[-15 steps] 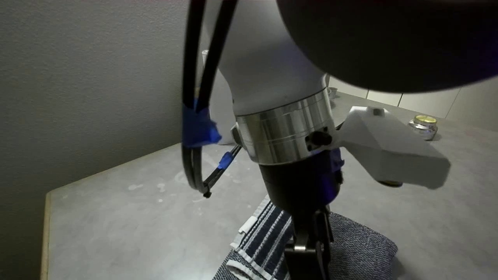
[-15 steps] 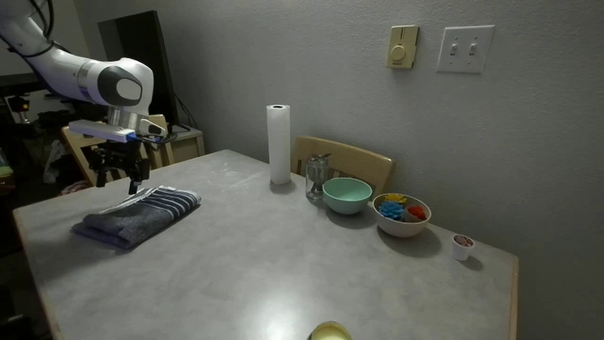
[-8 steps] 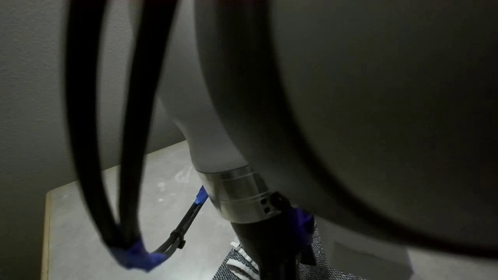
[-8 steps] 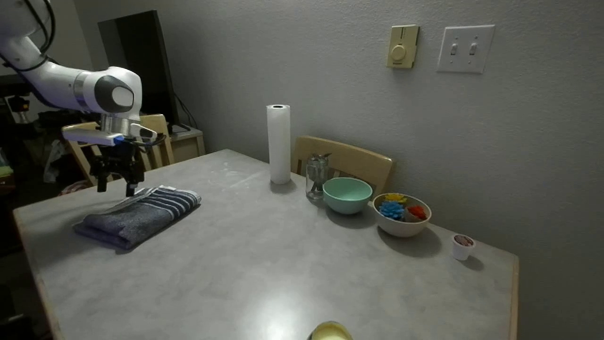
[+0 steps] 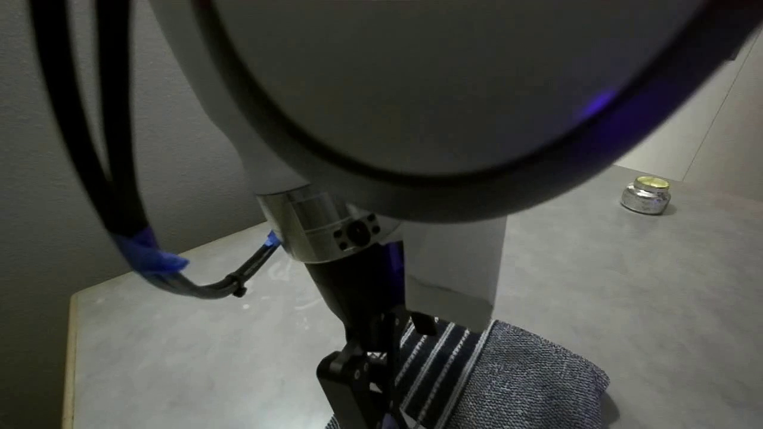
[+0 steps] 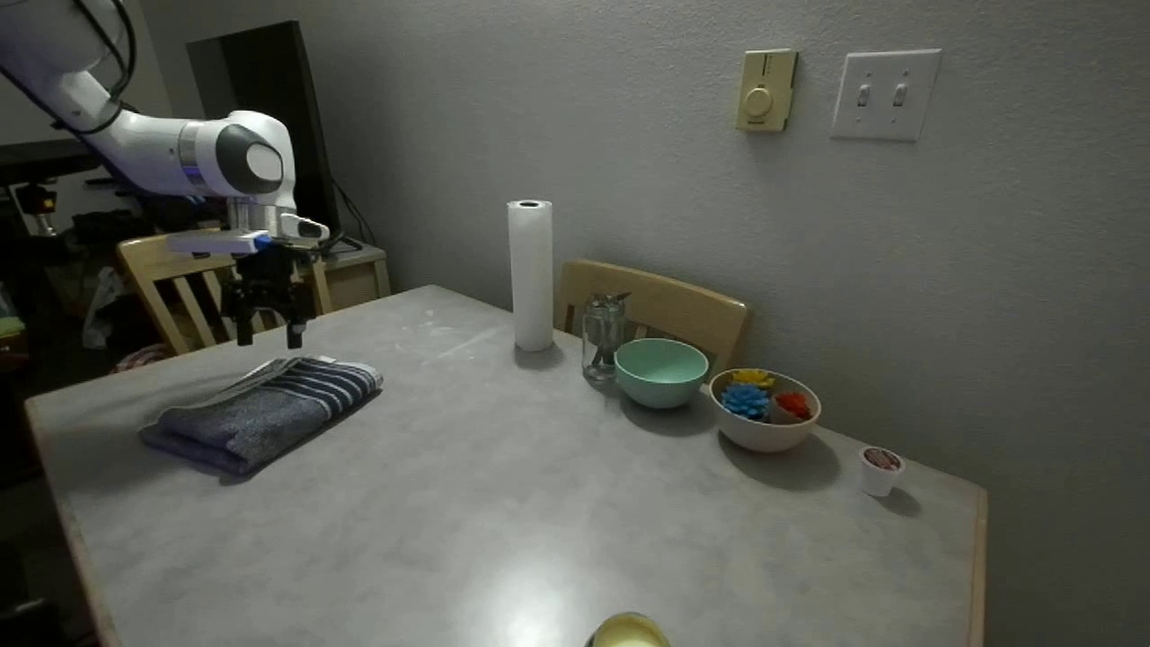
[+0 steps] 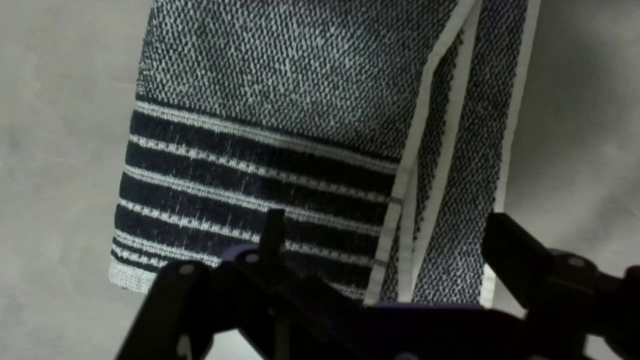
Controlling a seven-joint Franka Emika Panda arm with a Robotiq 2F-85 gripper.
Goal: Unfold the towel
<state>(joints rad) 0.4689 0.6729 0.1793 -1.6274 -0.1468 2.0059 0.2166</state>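
Low in the wrist view, the Robotiq gripper hung wide-jawed, empty, above the folded striped towel, likely pre-grasp; next, a hem needed pinching.

From far away I can see, in an exterior view, the grey table, and on it an upright white paper roll. Near it is a glass jar with greyish things inside; then a green bowl and, just beside, a pale bowl that holds flower-like pieces in yellow, blue and red. A small white cup stands near this bowl. Behind the glass jar I notice a wooden chair, and on the wall a beige dial box near a switch plate. In an exterior view I find a silvery jar with a yellow top.
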